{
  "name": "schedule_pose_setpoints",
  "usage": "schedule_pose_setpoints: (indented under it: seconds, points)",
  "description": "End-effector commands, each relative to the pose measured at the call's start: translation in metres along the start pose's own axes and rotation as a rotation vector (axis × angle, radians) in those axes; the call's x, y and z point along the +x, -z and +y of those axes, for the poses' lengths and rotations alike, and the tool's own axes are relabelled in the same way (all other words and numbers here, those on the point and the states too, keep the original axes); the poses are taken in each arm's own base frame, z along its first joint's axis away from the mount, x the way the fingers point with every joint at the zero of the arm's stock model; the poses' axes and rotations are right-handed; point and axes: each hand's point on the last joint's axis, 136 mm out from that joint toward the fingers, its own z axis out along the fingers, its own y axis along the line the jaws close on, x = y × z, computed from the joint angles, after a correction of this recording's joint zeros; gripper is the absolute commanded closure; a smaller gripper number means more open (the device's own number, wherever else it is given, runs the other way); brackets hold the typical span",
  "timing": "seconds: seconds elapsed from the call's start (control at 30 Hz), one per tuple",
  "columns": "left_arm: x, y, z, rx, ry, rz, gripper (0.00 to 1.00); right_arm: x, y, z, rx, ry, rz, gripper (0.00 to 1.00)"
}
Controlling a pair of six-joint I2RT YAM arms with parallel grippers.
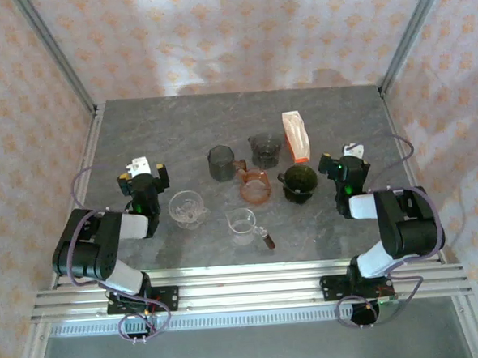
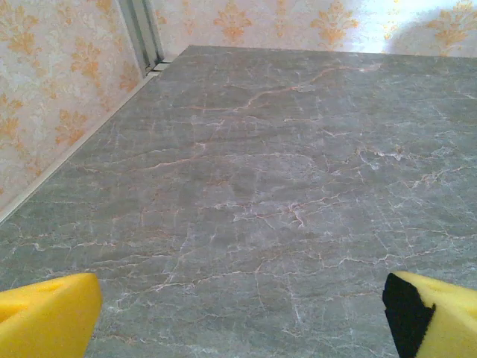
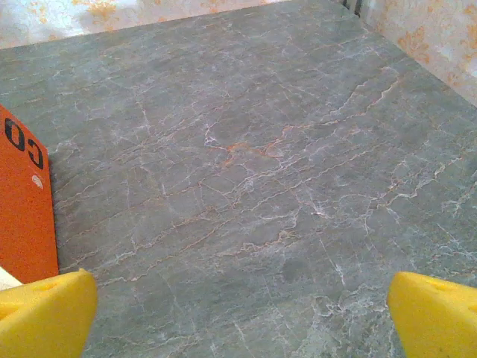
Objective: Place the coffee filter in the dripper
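Several drippers and cups stand mid-table: a clear dripper [image 1: 187,208], an orange dripper [image 1: 256,186], a dark green one [image 1: 298,182] and a smoky one [image 1: 265,150]. An orange and white filter pack [image 1: 296,136] stands behind them; its orange side [image 3: 26,201] shows at the left edge of the right wrist view. My left gripper [image 1: 141,173] rests left of the clear dripper, open [image 2: 242,321] over bare marble. To the right of the green dripper, my right gripper [image 1: 342,163] is open too [image 3: 242,317], nothing between its yellow fingertips [image 3: 45,313].
A dark grey cup [image 1: 220,162] and a clear measuring jug [image 1: 242,221] with a dark handle stand among the drippers. The grey marble table [image 1: 179,126] ends at metal frame posts [image 2: 145,33] and patterned walls. Bare marble lies behind and beside the cluster.
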Motion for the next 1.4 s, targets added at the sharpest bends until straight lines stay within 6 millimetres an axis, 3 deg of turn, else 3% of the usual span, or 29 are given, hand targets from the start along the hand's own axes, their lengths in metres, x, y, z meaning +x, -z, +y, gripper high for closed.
schedule_pose_setpoints:
  seconds: [0.0,1.17,1.37]
  points:
    - [-0.006,-0.002,-0.003,0.006,-0.013,-0.014,0.0,-0.007,-0.001,-0.001,-0.003,0.006,-0.016,0.0]
    - [-0.005,-0.003,-0.002,0.006,-0.01,-0.013,0.0,-0.007,-0.001,-0.001,-0.003,0.005,-0.017,0.0]
    - [-0.019,0.002,-0.007,0.034,-0.026,-0.003,0.0,-0.032,0.013,-0.011,0.068,-0.021,-0.007,0.0]
